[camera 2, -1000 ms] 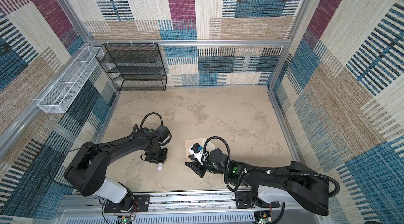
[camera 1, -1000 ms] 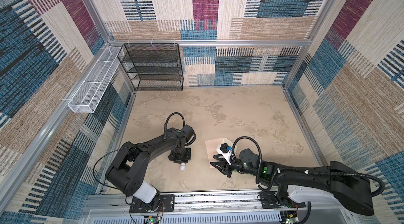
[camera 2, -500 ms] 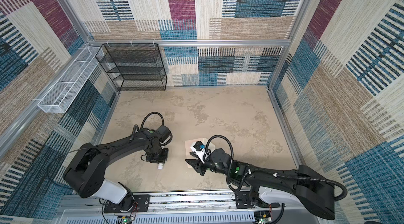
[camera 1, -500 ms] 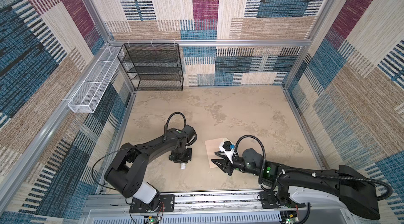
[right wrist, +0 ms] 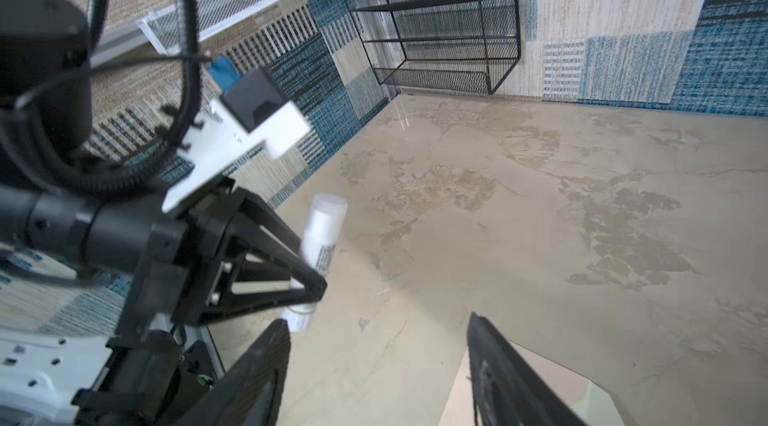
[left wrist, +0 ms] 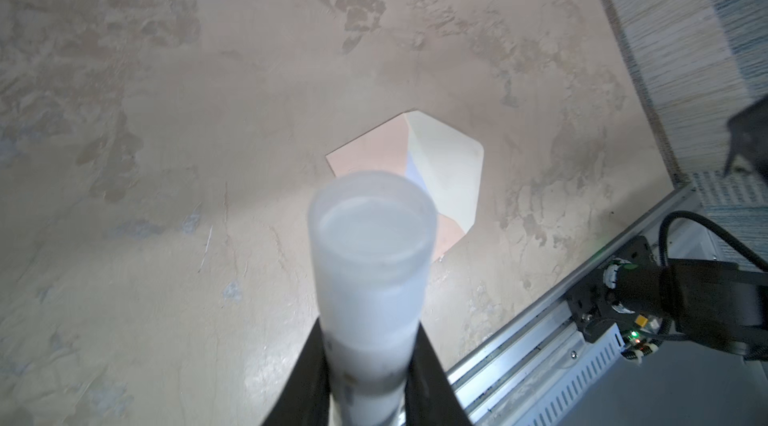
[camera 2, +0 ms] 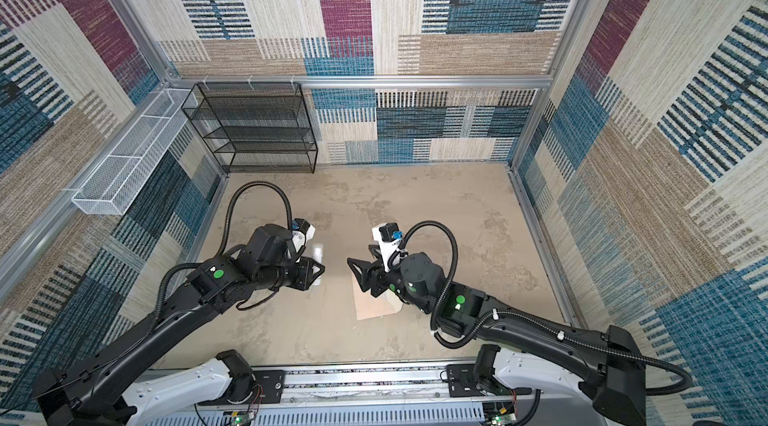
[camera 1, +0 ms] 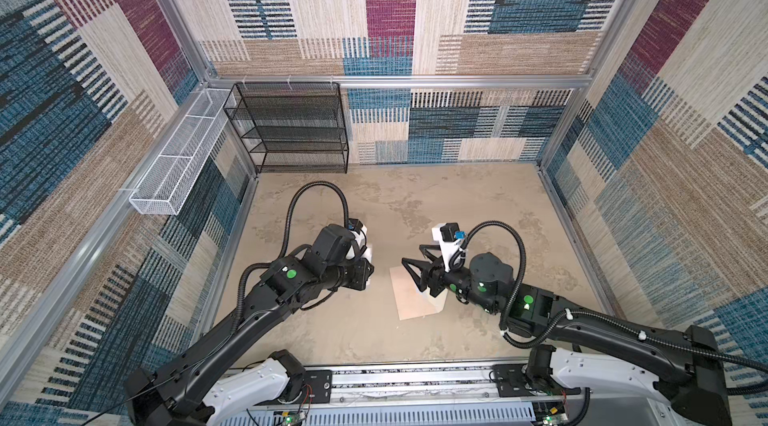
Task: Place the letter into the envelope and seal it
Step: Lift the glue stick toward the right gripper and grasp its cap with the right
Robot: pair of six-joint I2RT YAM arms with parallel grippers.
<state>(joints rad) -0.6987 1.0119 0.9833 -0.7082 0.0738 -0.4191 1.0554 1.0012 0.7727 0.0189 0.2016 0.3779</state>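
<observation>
L gripper [left wrist: 370, 332] pinches white tube [right wrist: 322, 232]; tube's label print too small to read. R gripper [right wrist: 374, 330], fingers spread, hovers over envelope [camera 1: 409, 303], flat on table [camera 1: 457, 203], cream flap [left wrist: 449, 162] open. White sliver [left wrist: 412, 170] at mouth; whether it's the letter, cannot tell.

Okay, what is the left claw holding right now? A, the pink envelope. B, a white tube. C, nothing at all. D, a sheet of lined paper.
B: in the left wrist view the left claw is closed around the white tube, while the envelope lies apart from it with its flap open.
</observation>
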